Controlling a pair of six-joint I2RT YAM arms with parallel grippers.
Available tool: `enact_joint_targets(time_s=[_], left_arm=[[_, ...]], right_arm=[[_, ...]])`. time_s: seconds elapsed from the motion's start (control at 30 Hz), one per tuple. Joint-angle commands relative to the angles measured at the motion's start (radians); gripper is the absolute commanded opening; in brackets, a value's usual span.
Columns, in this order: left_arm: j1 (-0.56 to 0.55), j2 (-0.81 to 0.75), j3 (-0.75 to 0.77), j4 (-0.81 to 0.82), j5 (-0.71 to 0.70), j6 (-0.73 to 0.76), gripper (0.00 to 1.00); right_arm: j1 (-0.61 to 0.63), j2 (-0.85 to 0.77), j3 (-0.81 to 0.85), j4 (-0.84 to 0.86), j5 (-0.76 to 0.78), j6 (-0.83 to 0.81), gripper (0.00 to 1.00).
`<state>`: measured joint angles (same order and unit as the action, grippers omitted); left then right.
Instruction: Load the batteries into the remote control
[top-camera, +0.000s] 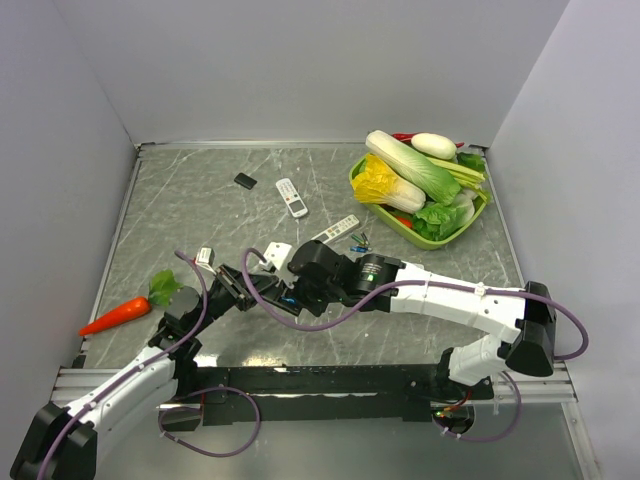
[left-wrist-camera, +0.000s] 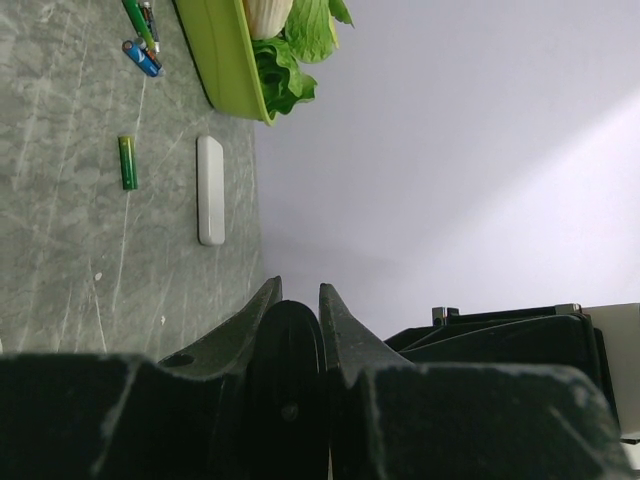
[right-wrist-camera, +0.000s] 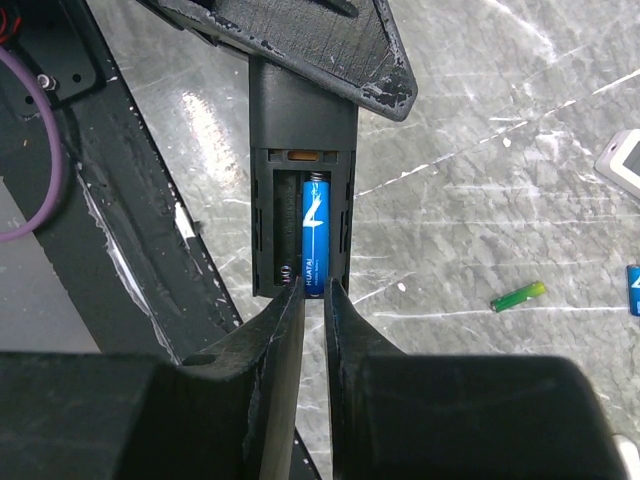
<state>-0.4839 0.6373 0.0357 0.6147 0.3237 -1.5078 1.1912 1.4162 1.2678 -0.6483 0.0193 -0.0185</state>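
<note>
Left claw (left-wrist-camera: 295, 292) pinches black remote (right-wrist-camera: 300, 130); right claw (right-wrist-camera: 313, 290) pinches blue battery (right-wrist-camera: 314, 230) in its bay. Green battery (right-wrist-camera: 518, 296), white remote (top-camera: 291, 197) and vegetable basket (left-wrist-camera: 225, 60) lie apart on tabletop (top-camera: 200, 200).

Heaped tray (top-camera: 388, 218) close beside loose batteries (top-camera: 358, 241)

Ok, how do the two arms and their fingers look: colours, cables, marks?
The left arm and right arm both have white shells and black joints. A purple cable loops along each. The fingers are black, matte and tapered, with some pale scuffs on the edges.
</note>
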Motion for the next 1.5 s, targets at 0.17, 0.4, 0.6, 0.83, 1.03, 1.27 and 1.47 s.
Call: enact_joint_targets(time_s=[0.17,0.4,0.6,0.83,1.03,1.27,1.47], left_arm=[[-0.004,-0.024,-0.103,0.143,0.035,-0.074,0.01],[-0.004,-0.039,-0.112,0.191,0.035,-0.101,0.01],[-0.004,-0.067,-0.112,0.204,0.031,-0.115,0.01],[-0.004,-0.056,-0.097,0.200,0.049,-0.050,0.01],[-0.004,-0.041,-0.069,0.017,0.012,0.162,0.01],[-0.002,0.093,-0.111,0.112,0.015,0.231,0.01],[-0.001,0.191,-0.112,0.244,0.083,0.290,0.01]], right_arm=[[-0.002,0.049,-0.002,0.055,0.021,0.011,0.15],[-0.002,0.067,-0.016,0.068,0.027,0.012,0.13],[-0.004,0.086,-0.036,0.087,0.016,0.012,0.12],[-0.007,0.070,-0.041,0.098,0.014,0.017,0.12],[-0.025,-0.028,-0.048,0.099,0.008,0.017,0.23],[-0.188,-0.138,-0.113,0.093,-0.045,0.046,0.45],[-0.390,-0.157,-0.173,0.108,-0.076,0.028,0.56]])
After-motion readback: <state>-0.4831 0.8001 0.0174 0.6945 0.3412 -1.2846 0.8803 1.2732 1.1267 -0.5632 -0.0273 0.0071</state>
